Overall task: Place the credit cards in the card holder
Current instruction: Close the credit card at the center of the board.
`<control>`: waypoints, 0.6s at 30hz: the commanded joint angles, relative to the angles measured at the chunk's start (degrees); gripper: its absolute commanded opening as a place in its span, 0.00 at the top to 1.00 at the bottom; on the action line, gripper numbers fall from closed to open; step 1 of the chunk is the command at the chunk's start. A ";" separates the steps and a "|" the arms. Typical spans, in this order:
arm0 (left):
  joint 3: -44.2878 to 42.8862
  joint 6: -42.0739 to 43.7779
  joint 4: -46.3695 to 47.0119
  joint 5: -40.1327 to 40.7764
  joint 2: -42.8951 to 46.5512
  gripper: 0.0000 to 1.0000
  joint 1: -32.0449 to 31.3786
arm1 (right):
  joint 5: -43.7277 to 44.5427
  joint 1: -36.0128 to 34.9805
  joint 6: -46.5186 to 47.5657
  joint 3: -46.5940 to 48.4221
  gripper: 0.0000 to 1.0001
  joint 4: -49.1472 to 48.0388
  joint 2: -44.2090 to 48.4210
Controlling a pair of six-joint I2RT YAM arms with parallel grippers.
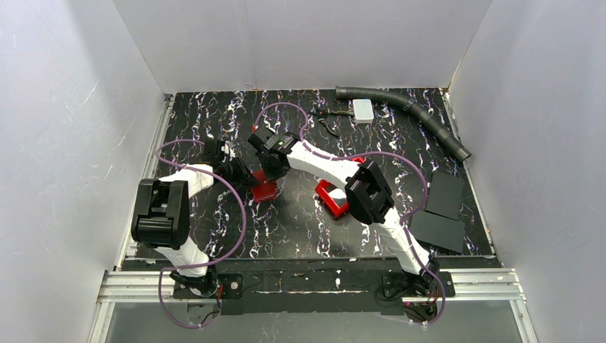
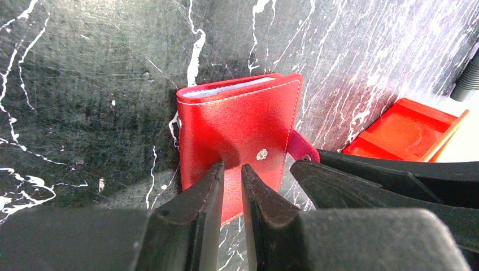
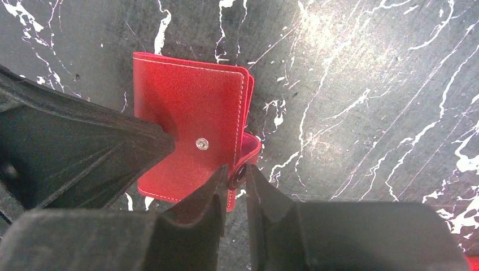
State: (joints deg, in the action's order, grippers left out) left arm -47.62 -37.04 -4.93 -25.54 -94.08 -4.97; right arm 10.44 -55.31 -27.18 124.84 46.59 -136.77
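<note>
The card holder (image 2: 237, 127) lies folded shut on the black marbled table, also seen in the overhead view (image 1: 264, 191). Thin white edges of credit cards (image 2: 226, 90) show along its far edge. My left gripper (image 2: 231, 169) rests its tips on the cover just beside the snap stud (image 2: 261, 154), jaws a narrow gap apart with nothing between them. My right gripper (image 3: 237, 170) is at the holder's side, closing on the snap strap (image 3: 252, 148), whose black button sits between its tips. Both grippers (image 1: 246, 179) (image 1: 274, 174) meet over the holder.
A bright red bin (image 1: 330, 194) stands just right of the holder, under the right arm. A white block (image 1: 363, 109) and a grey ribbed hose (image 1: 407, 107) lie at the back. Two black sheets (image 1: 444, 194) (image 1: 437, 230) lie at the right edge.
</note>
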 commanded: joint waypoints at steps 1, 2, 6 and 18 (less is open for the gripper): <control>1.64 0.92 -2.27 0.93 0.67 0.83 -0.13 | 1.39 -0.33 -0.07 2.08 0.78 -0.17 1.36; 1.65 0.96 -2.16 0.95 0.67 0.83 -0.13 | 1.56 -0.33 0.06 2.08 0.81 -0.26 1.62; 1.65 1.00 -2.19 0.93 0.57 0.83 -0.13 | 1.36 -0.33 0.01 1.99 0.82 -0.48 2.43; 1.91 1.09 -2.01 0.94 0.70 0.83 -0.42 | 1.85 0.02 -0.07 0.29 0.75 -0.98 4.60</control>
State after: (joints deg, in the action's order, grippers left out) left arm -47.35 -37.06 -4.51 -25.54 -93.97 -4.97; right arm 11.25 -55.29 -26.98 124.81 46.52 -136.55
